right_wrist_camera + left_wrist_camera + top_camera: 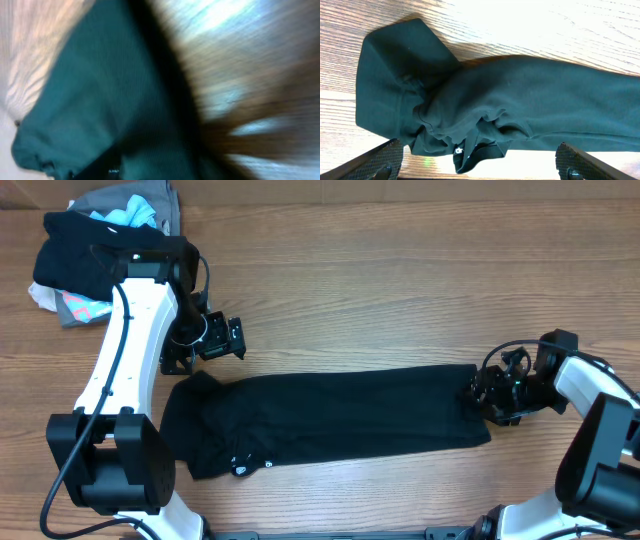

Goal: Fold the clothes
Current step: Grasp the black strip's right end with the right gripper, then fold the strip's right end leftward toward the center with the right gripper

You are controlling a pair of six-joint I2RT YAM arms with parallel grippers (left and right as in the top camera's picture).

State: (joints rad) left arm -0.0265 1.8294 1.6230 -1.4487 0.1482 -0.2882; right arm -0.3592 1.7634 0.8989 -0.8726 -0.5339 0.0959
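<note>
The black T-shirt lies as a long folded band across the wooden table, its bunched sleeve end at the left. A small white logo shows near its front left edge, and also in the left wrist view. My left gripper is open and empty, hovering just beyond the shirt's far left corner. In its wrist view the shirt lies ahead of the spread fingers. My right gripper is at the shirt's right end, closing on the fabric. The right wrist view is blurred and partly filled with cloth.
A heap of mixed garments, black, grey, light blue and pink, sits at the far left corner behind the left arm. Bare wood table extends beyond the shirt and to the right.
</note>
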